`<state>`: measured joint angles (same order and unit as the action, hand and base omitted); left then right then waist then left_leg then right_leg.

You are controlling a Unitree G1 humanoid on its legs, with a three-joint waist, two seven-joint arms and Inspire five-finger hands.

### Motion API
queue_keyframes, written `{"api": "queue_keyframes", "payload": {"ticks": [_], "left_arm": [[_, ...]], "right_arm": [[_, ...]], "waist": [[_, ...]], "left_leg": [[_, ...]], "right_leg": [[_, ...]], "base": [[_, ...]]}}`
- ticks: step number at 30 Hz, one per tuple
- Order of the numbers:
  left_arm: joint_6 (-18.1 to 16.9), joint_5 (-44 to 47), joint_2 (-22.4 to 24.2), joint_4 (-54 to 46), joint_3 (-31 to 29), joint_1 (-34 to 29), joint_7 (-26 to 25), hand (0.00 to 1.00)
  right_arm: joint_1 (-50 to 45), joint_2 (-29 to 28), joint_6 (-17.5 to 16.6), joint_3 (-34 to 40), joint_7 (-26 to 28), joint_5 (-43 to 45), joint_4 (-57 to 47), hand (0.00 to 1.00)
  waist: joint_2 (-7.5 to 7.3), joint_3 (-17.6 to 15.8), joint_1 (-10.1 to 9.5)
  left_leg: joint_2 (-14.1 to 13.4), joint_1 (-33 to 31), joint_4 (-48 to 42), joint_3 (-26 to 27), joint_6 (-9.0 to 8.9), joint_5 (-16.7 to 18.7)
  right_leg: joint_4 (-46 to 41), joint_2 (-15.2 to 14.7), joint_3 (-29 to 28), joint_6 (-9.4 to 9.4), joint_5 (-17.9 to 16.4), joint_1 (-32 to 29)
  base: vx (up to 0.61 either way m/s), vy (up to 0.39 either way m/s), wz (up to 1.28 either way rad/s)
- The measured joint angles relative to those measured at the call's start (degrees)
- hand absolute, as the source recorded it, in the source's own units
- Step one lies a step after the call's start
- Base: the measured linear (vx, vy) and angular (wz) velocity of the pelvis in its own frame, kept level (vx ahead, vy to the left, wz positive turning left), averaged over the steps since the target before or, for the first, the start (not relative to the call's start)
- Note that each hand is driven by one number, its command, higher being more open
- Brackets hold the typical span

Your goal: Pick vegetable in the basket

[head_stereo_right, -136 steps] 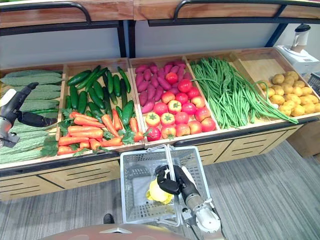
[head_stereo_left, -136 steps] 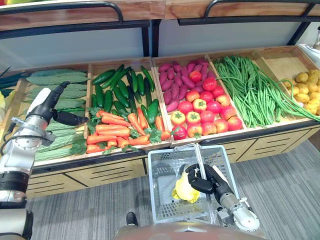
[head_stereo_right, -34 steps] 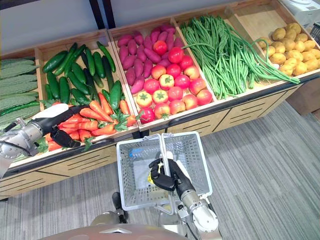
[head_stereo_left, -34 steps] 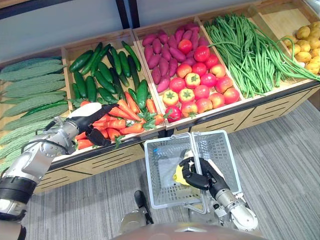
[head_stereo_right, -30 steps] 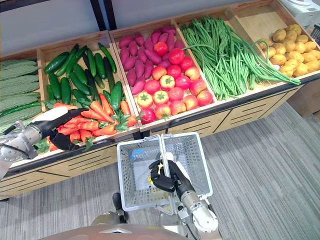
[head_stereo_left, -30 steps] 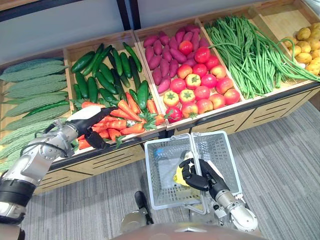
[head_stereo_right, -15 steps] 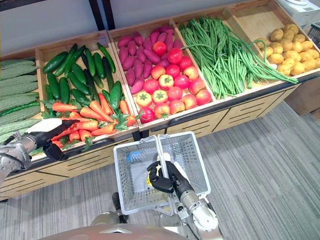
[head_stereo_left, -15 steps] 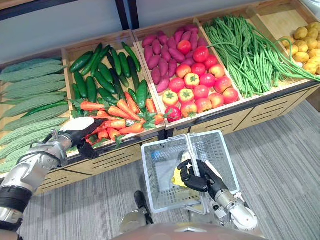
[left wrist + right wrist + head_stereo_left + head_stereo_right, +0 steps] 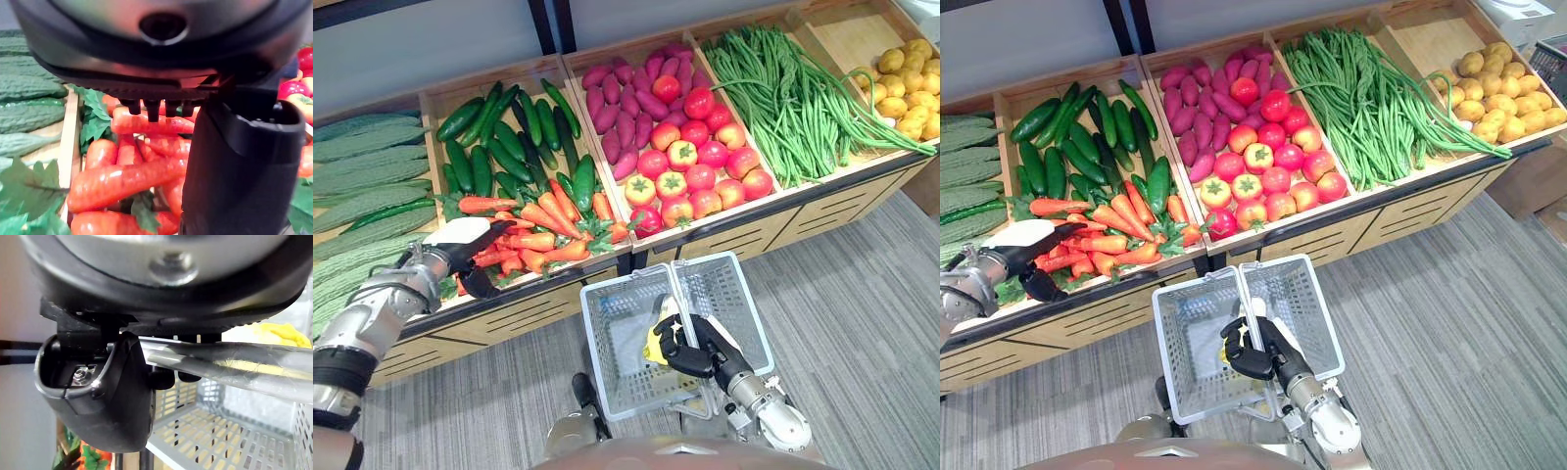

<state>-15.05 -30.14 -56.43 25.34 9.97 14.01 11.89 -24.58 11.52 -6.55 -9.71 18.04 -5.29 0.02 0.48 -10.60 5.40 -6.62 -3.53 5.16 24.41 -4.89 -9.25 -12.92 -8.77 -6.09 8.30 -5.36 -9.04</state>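
At three o'clock of the spread-apart left hand (image 9: 458, 251) lay carrots (image 9: 532, 241), axes nine-to-three; right hand (image 9: 693, 346) clamped the basket handle (image 9: 230, 363).

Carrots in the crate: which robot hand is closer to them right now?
Left. The left hand is open at the front edge of the carrots; the right hand is nearer the robot, curled round the basket handle, well clear of them.

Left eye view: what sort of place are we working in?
Likely a grocery store's produce section, or a mock-up: wooden bins of carrots, tomatoes and green beans, plus a grey shopping basket carried in the right hand.
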Motion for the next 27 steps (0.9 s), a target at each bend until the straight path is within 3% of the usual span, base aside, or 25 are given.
{"api": "queue_keyframes", "payload": {"ticks": [9,19,27], "left_arm": [[0.2,0.0,-0.7,1.7,0.6,3.9,-1.0,1.00],[0.2,0.3,-0.6,1.8,0.6,4.2,-1.1,1.00],[0.3,0.5,-0.6,1.9,1.2,5.7,-1.1,1.00]], "right_arm": [[0.1,-0.1,0.0,-0.3,0.0,0.0,0.0,0.00],[0.2,-0.2,0.0,-1.1,0.0,0.0,0.0,0.00],[3.0,0.0,-0.1,-1.7,0.0,0.1,-0.2,0.00]], "waist": [[-0.32,-0.1,0.59],[-0.64,-0.5,1.04],[-1.56,-5.7,0.56]], "left_leg": [[0.0,-0.1,0.0,0.2,-0.03,0.0],[0.1,-0.1,0.0,0.4,0.31,-0.2],[0.1,-0.8,0.0,1.3,0.10,-0.3]], "right_leg": [[-0.1,0.0,-0.4,0.00,0.0,-0.3],[-0.1,0.0,-0.5,-0.01,0.0,-0.4],[-2.1,0.2,-1.7,-0.14,-0.2,-2.9]], "base": [[0.00,0.000,0.00],[0.00,0.000,0.00],[-0.02,-0.004,-0.04]]}}
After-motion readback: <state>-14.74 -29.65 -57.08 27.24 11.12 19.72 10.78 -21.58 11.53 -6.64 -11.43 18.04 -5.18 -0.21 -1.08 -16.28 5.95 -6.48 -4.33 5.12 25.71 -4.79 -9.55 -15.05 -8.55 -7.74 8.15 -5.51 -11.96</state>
